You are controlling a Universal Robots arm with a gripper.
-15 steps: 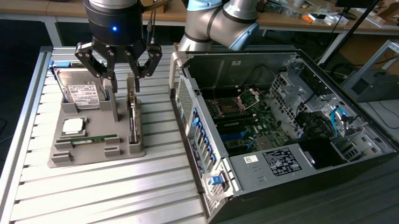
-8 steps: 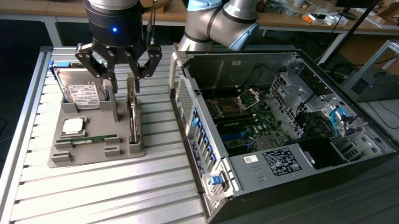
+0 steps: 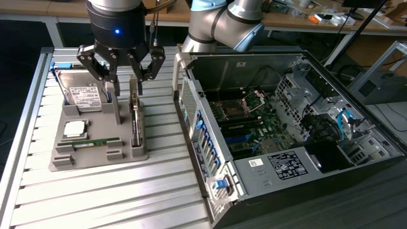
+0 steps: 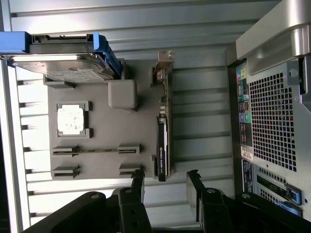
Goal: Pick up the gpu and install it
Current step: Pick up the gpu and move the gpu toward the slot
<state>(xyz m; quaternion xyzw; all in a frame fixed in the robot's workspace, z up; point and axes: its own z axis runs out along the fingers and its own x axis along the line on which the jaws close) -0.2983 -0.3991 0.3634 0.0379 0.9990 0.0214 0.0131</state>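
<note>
The gpu (image 3: 135, 119) stands on its long edge in a slot on the side of the grey holder (image 3: 95, 155) nearest the computer case. It is a green board with a black block and a silver bracket at its far end. In the wrist view the gpu (image 4: 163, 141) runs lengthwise toward my gripper (image 4: 166, 180), whose two black fingers stand apart on either side of the card's line, above its near end. My gripper (image 3: 125, 76) hangs open over the holder's near end with nothing between its fingers.
The holder (image 4: 107, 131) also carries a silver hard drive (image 3: 83, 93), a CPU (image 3: 75, 128) and a RAM stick (image 3: 89, 142). An open computer case (image 3: 286, 129) lies to the exterior view's right, motherboard (image 3: 254, 126) exposed. Everything sits on a slatted metal table (image 3: 114, 195).
</note>
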